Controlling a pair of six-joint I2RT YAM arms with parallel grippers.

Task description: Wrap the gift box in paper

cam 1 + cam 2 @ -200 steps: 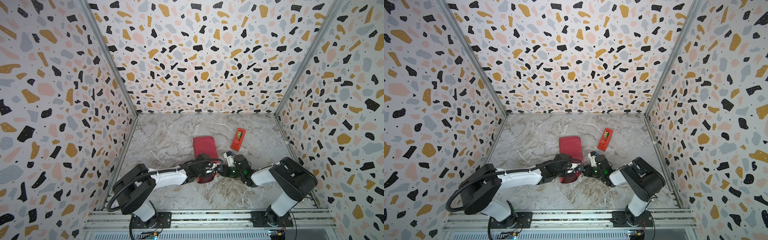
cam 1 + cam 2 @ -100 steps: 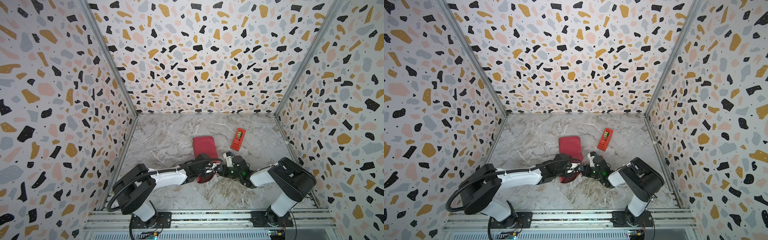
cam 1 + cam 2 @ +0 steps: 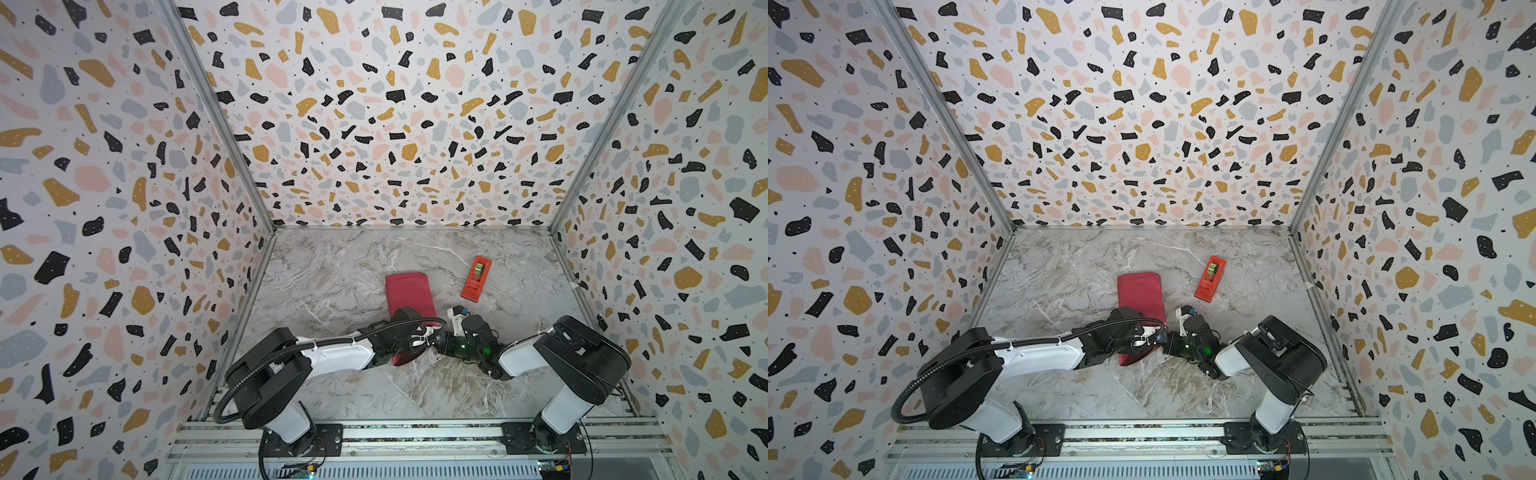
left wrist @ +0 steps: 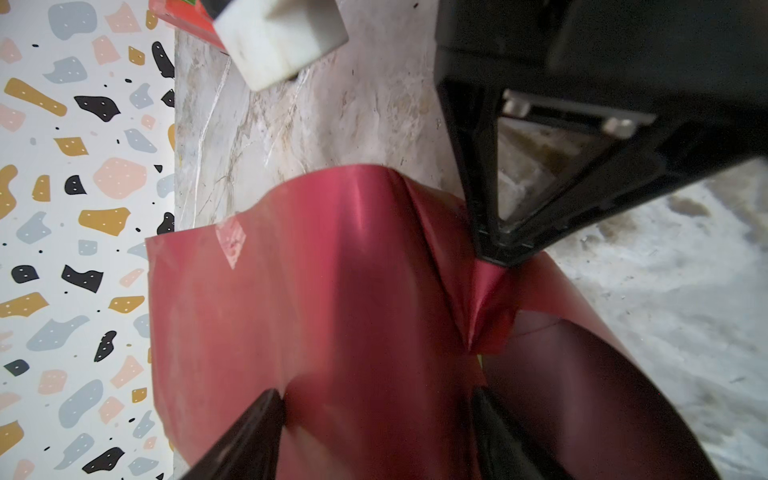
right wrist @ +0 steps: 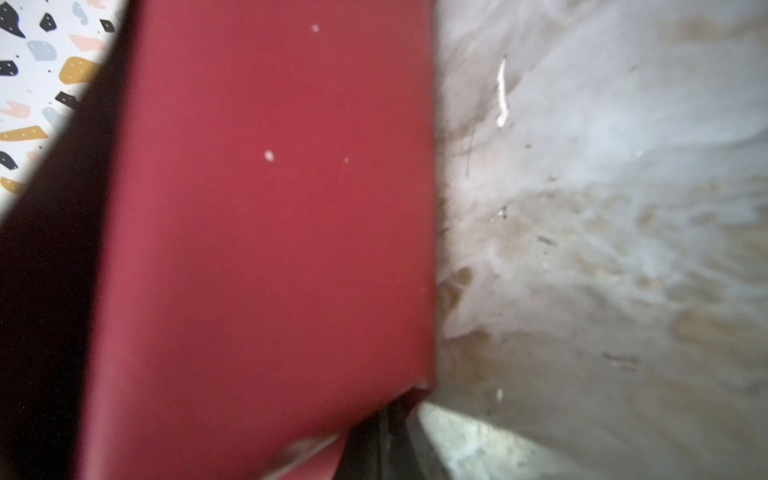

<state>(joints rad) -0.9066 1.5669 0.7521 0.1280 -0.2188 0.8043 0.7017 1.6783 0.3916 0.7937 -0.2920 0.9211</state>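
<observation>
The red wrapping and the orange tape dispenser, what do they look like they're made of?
The paper: thin coated sheet, satin sheen; it creases sharply and shows soft glare streaks. The tape dispenser: probably molded plastic, judging by its uniform red-orange, smooth, rigid block shape.

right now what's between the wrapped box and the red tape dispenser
Only bare marble tabletop separates the paper from the tape dispenser, clearest in both top views.

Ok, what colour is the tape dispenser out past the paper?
Red-orange, with a green roll inside; the tape dispenser shows best in a top view.
</observation>
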